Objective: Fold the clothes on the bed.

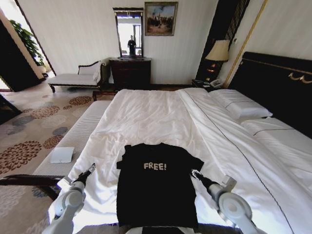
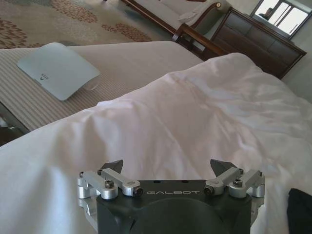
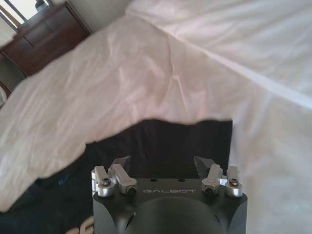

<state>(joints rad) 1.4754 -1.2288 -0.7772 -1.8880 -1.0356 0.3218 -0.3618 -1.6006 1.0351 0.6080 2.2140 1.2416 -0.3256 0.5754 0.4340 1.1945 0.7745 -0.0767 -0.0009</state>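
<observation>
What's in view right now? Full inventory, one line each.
T-shirt: 1, black with white "FREE!" lettering, flat on the near end of the bed between the two grippers.
Bed: 1, white bedding, dark headboard at right.
Pillows: 2, white, by the headboard.
Bench: 1, pale striped, along the bed's left side.
Flat pad: 1, white, on the bench.
Chaise: 1, pale, far left wall.
Dresser: 1, dark wood, under a mirror.
Painting: 1, framed, on the wall.
Lamp: 1, cream shade, bedside.
Left gripper: jaws open, over the sheet left of the shirt.
Right gripper: jaws open, at the shirt's right sleeve.
</observation>
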